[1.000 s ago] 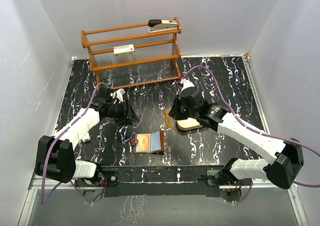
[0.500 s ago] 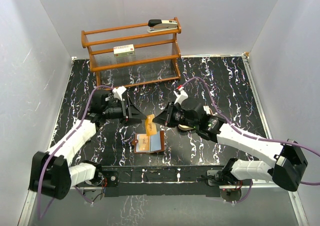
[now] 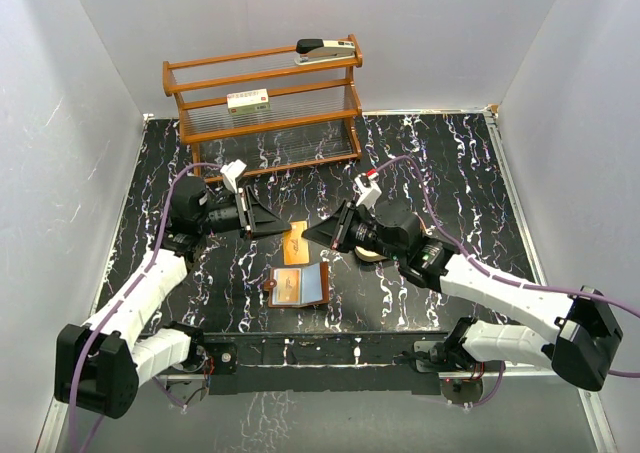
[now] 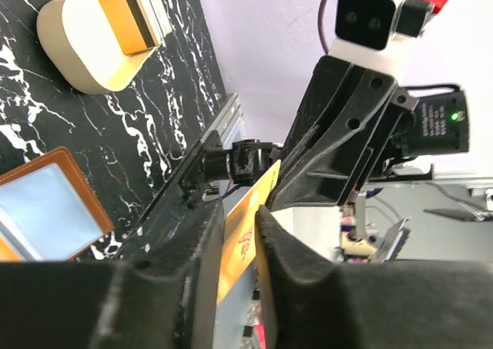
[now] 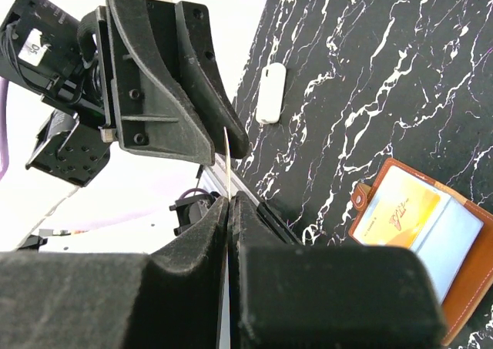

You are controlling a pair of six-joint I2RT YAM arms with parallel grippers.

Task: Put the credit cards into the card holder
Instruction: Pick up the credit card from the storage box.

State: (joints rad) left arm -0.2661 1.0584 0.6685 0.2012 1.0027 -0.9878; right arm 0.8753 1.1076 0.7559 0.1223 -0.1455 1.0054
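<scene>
Top external view: right gripper [image 3: 311, 235] and left gripper [image 3: 281, 229] meet tip to tip above the table [image 3: 450, 173], with an orange card [image 3: 297, 241] between them.

Right wrist view: the right jaws are pressed together on the near end of the card. The card is seen edge-on and upright. Its far end reaches in between the left fingers [image 5: 154, 79].

Left wrist view: the left jaws are narrowly parted, one finger on each side of the card's end. The card leans across the gap, against or very near one finger, with a thin dark slit at the other. Cannot tell whether either pad presses on it.

Card holder [image 3: 300, 286] lies opened flat below and slightly nearward of both jaws, apart from them. A yellow card [image 5: 404, 210] shows in one inner pocket.

Tan tray [image 4: 65, 64] sits behind the right jaws, under that arm, with more cards [image 4: 131, 10] standing in it.
</scene>
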